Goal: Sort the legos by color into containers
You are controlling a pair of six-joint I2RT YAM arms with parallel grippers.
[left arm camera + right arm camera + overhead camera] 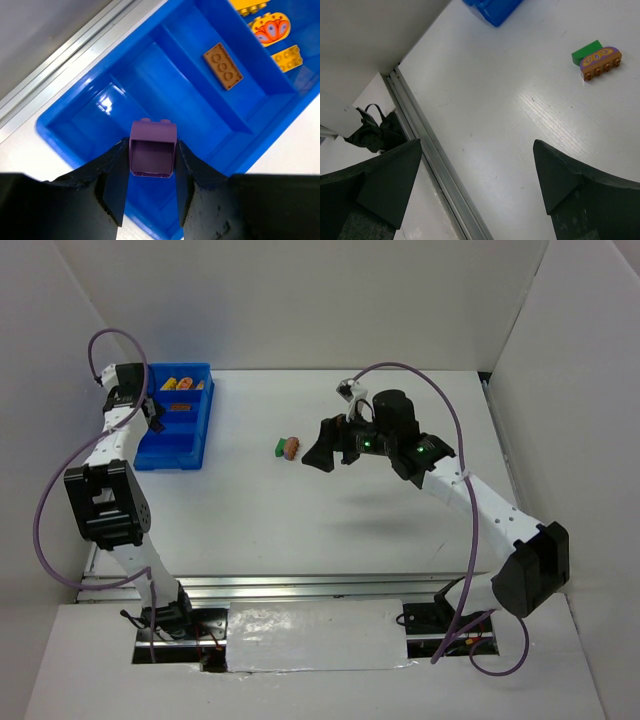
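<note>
My left gripper (151, 148) is shut on a purple lego (152, 152) and holds it above a near compartment of the blue container (165, 65). In the top view that gripper (150, 412) hangs over the container (172, 454) at the far left. A brown brick (223, 65) lies in the middle compartment. A yellow-and-red round piece (270, 28) and yellow blocks (287, 57) lie in the far one. On the table a green block (586, 51) touches a brown arched piece (601, 62). My right gripper (477, 145) stands open with nothing in it, just right of that pair (288, 447).
A metal rail (435, 165) runs along the table's near edge, with white walls on three sides. The container's corner (492, 10) shows at the top of the right wrist view. Bare white table lies between the container and the two loose pieces.
</note>
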